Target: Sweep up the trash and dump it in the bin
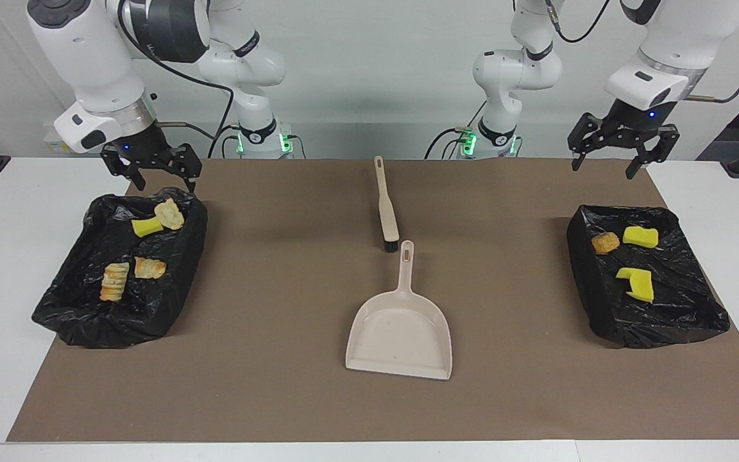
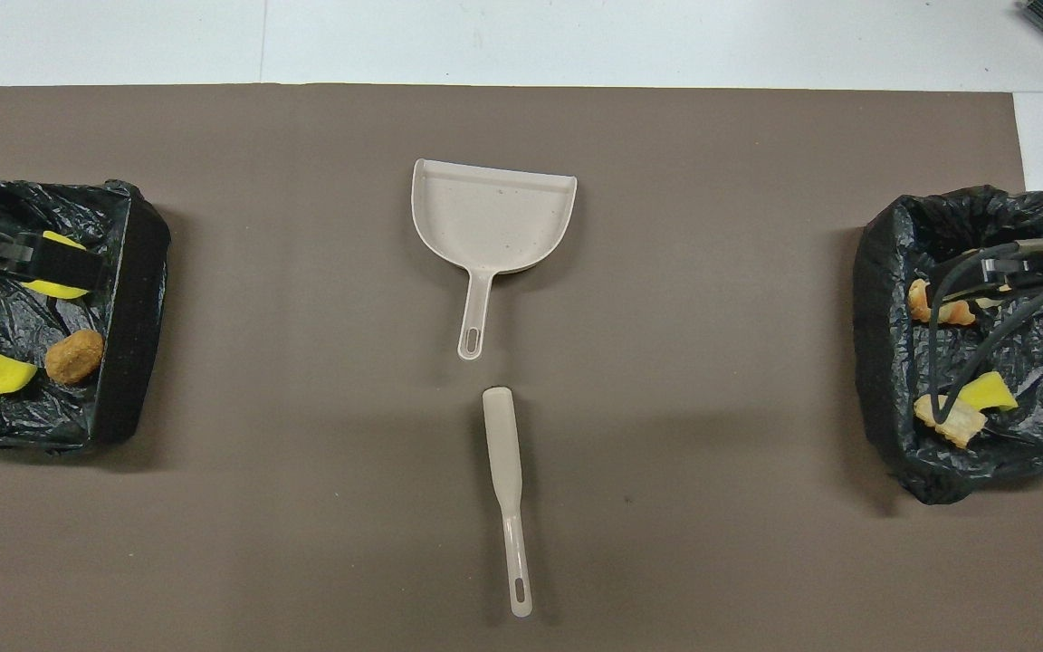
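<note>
A big brown mat (image 1: 292, 398) covers most of the table, and the dustpan (image 1: 401, 333) lies in the middle of it. I will place everything else by that dustpan.

Two bins lined with black bags sit well apart from the dustpan, one at each end of the table. The bin at the right arm's end (image 1: 74, 314) holds four bits of trash: one yellow sponge piece (image 1: 146, 226) and three bready chunks (image 1: 115, 281). The bin at the left arm's end (image 1: 664, 321) holds three: two yellow sponge pieces (image 1: 640, 236) and one brown chunk (image 1: 605, 242). No trash shows on the mat around the dustpan.

The dustpan is empty. Its handle points toward the robots. The brush (image 1: 385, 205) lies just beside the tip of that handle, nearer to the robots, with its bristles by the handle.

The right gripper (image 1: 151, 173) hangs over its bin. Its fingers are spread and hold nothing. The left gripper (image 1: 621, 142) is up in the air above its bin, well apart from the dustpan. Its fingers are spread too, and empty.

It looks like the sweeping and dumping are done. The next move is likely just to let both arms rest.
</note>
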You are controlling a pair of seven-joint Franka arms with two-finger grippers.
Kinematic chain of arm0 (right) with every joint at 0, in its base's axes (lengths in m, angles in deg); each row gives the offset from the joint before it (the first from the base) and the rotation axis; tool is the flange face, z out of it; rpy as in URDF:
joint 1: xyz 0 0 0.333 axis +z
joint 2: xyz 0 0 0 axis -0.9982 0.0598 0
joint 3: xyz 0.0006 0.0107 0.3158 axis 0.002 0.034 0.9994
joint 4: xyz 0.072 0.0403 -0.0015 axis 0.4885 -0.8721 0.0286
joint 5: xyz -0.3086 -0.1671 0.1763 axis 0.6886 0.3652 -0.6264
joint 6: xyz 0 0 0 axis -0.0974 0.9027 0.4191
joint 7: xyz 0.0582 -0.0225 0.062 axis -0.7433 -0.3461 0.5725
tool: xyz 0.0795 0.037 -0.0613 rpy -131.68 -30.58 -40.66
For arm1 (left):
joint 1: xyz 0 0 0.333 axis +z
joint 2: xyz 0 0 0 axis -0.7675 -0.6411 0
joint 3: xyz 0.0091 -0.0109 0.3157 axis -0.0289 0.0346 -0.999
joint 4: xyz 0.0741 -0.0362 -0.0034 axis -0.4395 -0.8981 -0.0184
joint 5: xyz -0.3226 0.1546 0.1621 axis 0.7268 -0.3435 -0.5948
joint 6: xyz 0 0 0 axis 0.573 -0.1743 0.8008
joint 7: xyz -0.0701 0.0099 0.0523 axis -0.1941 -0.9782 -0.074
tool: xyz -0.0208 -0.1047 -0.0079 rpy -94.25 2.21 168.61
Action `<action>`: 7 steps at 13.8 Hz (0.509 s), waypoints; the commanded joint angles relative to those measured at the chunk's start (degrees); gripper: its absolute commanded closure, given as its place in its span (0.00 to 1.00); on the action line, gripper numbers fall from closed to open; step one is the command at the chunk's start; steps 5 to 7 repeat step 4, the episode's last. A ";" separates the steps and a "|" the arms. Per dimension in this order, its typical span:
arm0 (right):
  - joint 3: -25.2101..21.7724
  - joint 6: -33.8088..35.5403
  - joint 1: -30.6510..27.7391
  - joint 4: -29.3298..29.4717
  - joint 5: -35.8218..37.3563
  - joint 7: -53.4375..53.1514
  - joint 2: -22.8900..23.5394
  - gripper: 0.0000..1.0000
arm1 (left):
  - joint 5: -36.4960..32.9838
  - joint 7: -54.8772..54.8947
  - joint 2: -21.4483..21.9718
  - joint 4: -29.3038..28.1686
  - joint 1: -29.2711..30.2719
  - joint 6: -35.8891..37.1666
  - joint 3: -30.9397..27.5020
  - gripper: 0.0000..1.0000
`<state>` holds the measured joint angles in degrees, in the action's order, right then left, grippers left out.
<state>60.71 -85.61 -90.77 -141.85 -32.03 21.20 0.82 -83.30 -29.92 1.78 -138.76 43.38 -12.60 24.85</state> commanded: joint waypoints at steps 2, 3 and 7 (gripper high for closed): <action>-0.21 -1.09 -0.20 -1.46 -1.28 -0.56 -1.10 0.00 | 0.59 0.96 0.98 -0.50 0.69 1.33 0.27 0.00; -0.21 -1.09 -0.20 -1.46 -1.28 -0.56 -1.10 0.00 | 0.50 0.87 0.98 -0.50 0.69 1.50 0.27 0.00; -0.21 -1.09 -0.20 -1.46 -1.28 -0.56 -1.10 0.00 | 0.50 0.87 0.98 -0.50 0.69 1.51 0.27 0.00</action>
